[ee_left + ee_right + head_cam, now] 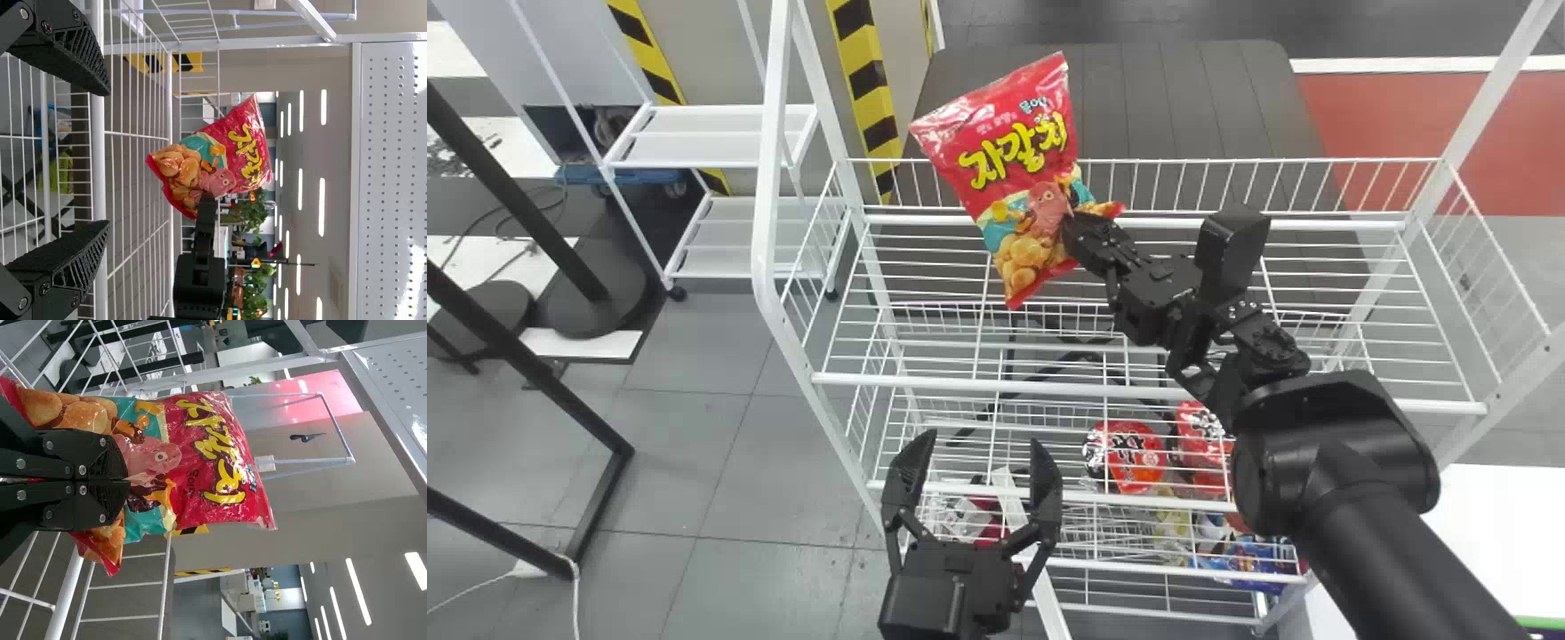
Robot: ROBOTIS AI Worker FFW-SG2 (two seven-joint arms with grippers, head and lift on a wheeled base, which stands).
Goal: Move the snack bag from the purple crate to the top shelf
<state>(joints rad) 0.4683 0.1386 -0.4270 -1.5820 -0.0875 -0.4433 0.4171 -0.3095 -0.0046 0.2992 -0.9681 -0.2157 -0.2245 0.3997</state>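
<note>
Head view has the big white wire rack (996, 385) front and centre, with stacked basket tiers. The right arm (1352, 480) reaches over it from the robot's right. A smaller white shelf unit (694, 135) stands behind on the left, next to a post (867, 84) with yellow and black stripes.

The left gripper (976, 471) is in front of the lower tiers, fingers spread wide with nothing between them. The right gripper (1074, 233) is closed on the snack bag (1009, 160), pinching it low on one side. The bag is over the back part of the upper basket, roughly upright but tilted — can't tell if its bottom edge touches the wires.

Lower baskets have stuff in them: a round red pack (1129, 455), another red pack (1202, 436) beside it, some blue packs (1249, 562) nearer the front on the right, plus a white and dark red item (974, 520) at the left.

The left wrist view adds a perforated white panel (393, 180) above, ceiling lights (321, 207) and green plants (252, 217). The right wrist view gets the bag's front close up: pink creature, golden snack pieces, chunky yellow lettering (223, 463) on red.
</note>
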